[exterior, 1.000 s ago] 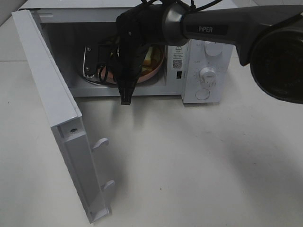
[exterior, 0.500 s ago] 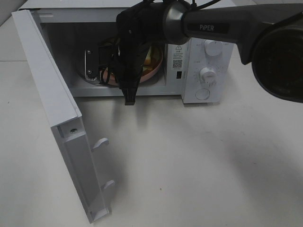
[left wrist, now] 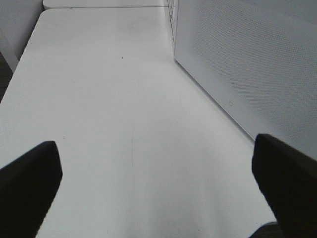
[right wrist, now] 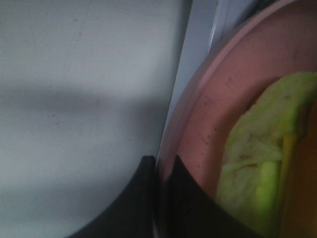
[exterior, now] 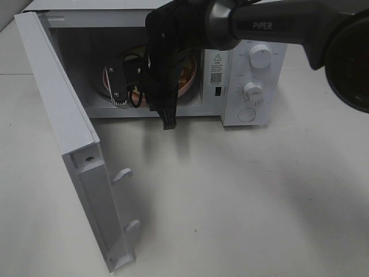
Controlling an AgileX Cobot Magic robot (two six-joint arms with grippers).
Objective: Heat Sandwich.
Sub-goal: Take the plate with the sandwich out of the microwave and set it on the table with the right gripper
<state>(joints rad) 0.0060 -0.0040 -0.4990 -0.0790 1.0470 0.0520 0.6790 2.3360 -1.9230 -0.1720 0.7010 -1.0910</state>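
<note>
Arm label: you can read "PiPER" on the right arm (exterior: pixel 266 25), upper right.
Right gripper (right wrist: pixel 159 171): pinching the pink plate (right wrist: pixel 218 89) rim inside the microwave (exterior: pixel 242 63).
Sandwich (right wrist: pixel 262 168): on that plate (greenish edge showing).
Left gripper (left wrist: pixel 158 183): spread wide over the table (left wrist: pixel 109 99), holding nothing.

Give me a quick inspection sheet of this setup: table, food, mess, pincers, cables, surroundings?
Surface: white table, bare where visible.
Job's things: sandwich lies on a pink plate inside the white microwave; its door stands wide open.
Clutter: nothing seen.
Pincers: right pincer is shut on the plate's rim, inside the microwave. Left pincer is open and empty, over bare table beside the microwave's perforated side.
Cables: black cables loop near the right arm's wrist.
Surroundings: nothing seen beyond the table edge.
</note>
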